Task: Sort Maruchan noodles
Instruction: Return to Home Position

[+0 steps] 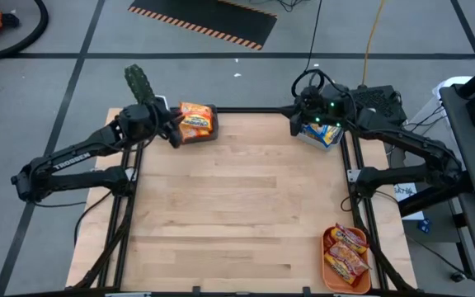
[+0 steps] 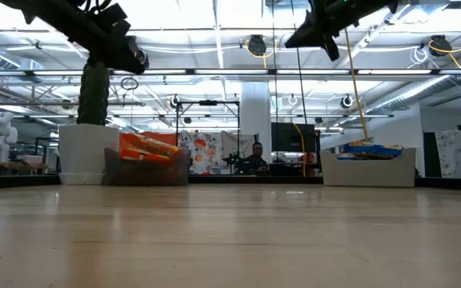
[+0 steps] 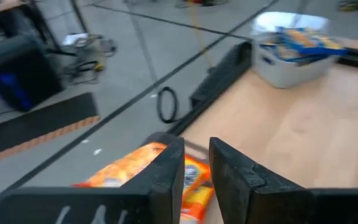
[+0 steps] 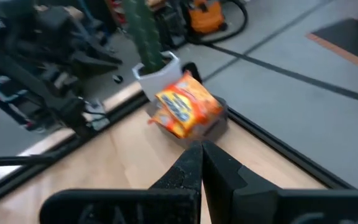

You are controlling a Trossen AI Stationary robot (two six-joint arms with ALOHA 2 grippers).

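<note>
Orange-yellow Maruchan noodle packets point(image 1: 196, 121) lie piled in a grey bin point(image 2: 146, 170) at the table's far left. My left gripper point(image 3: 196, 149) hovers well above and beside that pile point(image 3: 126, 171), its fingers a little apart with nothing between them. Blue-white packets point(image 1: 325, 132) lie in a pale bin point(image 3: 284, 68) at the far right. My right gripper point(image 4: 202, 148) hangs shut and empty in the air beside that bin, pointing across the table toward the orange pile point(image 4: 185, 109). Dark red packets point(image 1: 349, 252) lie in an orange tray point(image 1: 326, 268) at the near right.
A green cactus in a white pot point(image 1: 138, 82) stands just left of the grey bin. A black frame rail point(image 1: 254, 110) runs along the table's far edge. The bare wooden top point(image 1: 237, 206) stretches between the bins and the tray.
</note>
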